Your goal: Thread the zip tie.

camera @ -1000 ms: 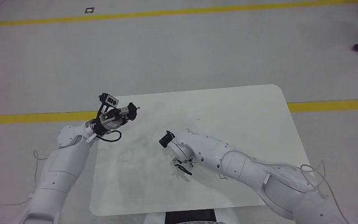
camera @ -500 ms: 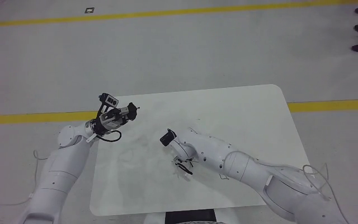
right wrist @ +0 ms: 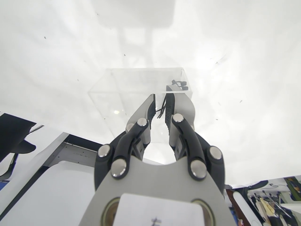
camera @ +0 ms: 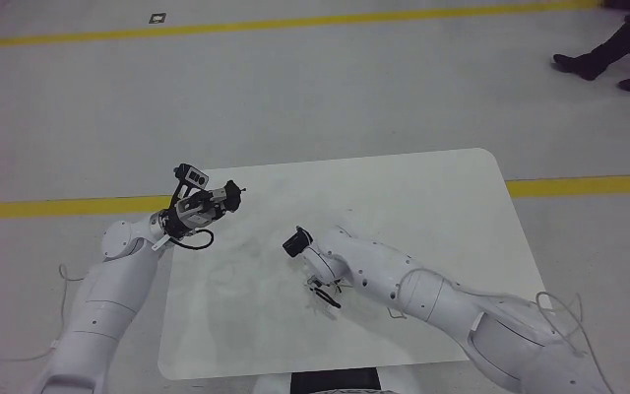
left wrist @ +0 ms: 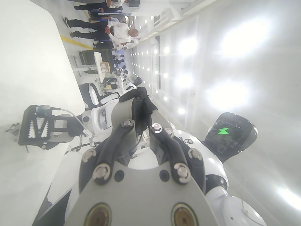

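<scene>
A white surface (camera: 443, 197) with rounded corners stands on a grey floor (camera: 345, 89) crossed by yellow lines (camera: 295, 22). Over its near middle, the robot's right tool (right wrist: 161, 98) points down toward the top. Its jaws are drawn to a narrow gap around a loose thin black zip tie (right wrist: 160, 112), whose ends stick out toward the wrist. Just beyond the tool a clear box (right wrist: 131, 83) sits on the surface. Small black pieces (right wrist: 179, 84) lie at one of its corners, though whether they are inside it cannot be told. Well apart, above the surface's left edge, the left tool (camera: 232, 192) is held raised, closed on a crumpled black piece (left wrist: 141, 109) whose nature cannot be made out.
</scene>
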